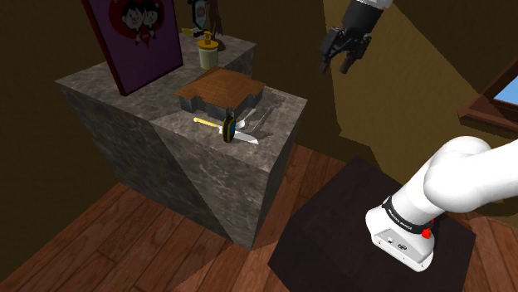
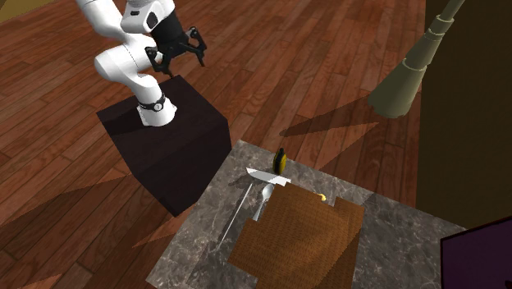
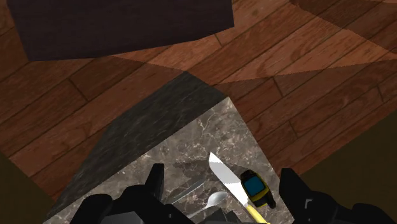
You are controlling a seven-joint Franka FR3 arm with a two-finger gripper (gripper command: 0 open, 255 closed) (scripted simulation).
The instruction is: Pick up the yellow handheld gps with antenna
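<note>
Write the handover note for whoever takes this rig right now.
Gripper: open, empty, up in the air off the counter's edge.
GPS: on the marble counter near its corner, close by the knife and in front of the brown-topped block.
Done: nothing grasped yet.
Left: come down over the GPS, close on it, lift it clear of the knife.

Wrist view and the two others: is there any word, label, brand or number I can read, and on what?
No text can be read in any view.
Black band on the arm near its base: faint pale marks, too small to read.
Purple picture on the counter: cartoon figures, no words visible.
Yellow handheld GPS: plain blue screen, no legible characters.
</note>
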